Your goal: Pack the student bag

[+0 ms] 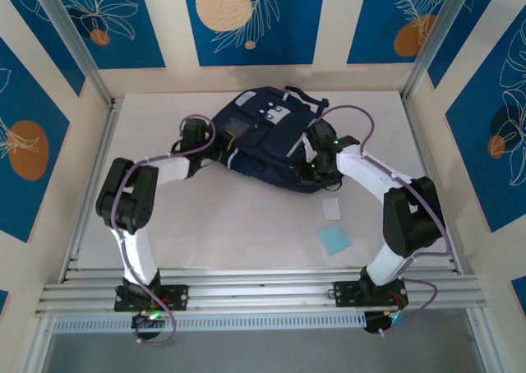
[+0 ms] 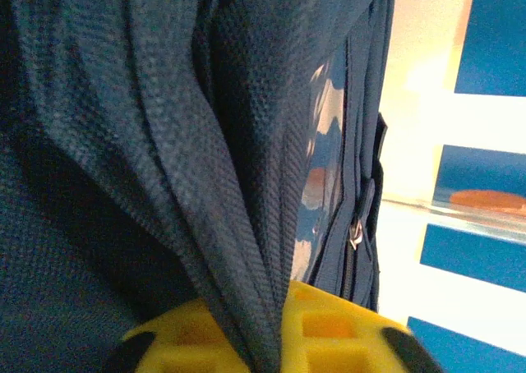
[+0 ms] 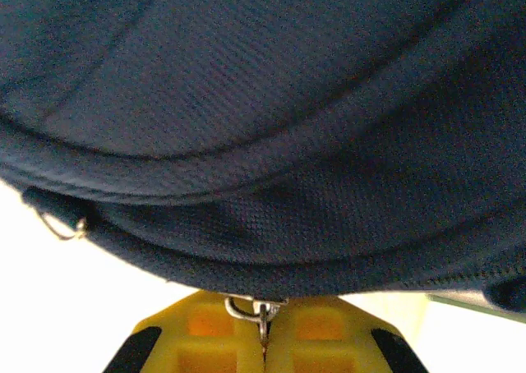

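Two claws grip the large navy-blue fabric student bag [image 1: 263, 135] on the white bench [image 1: 230, 225], left claw [image 2: 263, 348] pinching a fold [image 2: 238, 291], right claw [image 3: 263, 340] its metal zip pull [image 3: 256, 311], which could slip if tugged askew.

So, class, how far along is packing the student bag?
Done: the student bag lies on the table. In hand: the left hand pinches a fabric fold, and the right hand is shut on a zip pull. Left: the blue pad and white card lie outside it.
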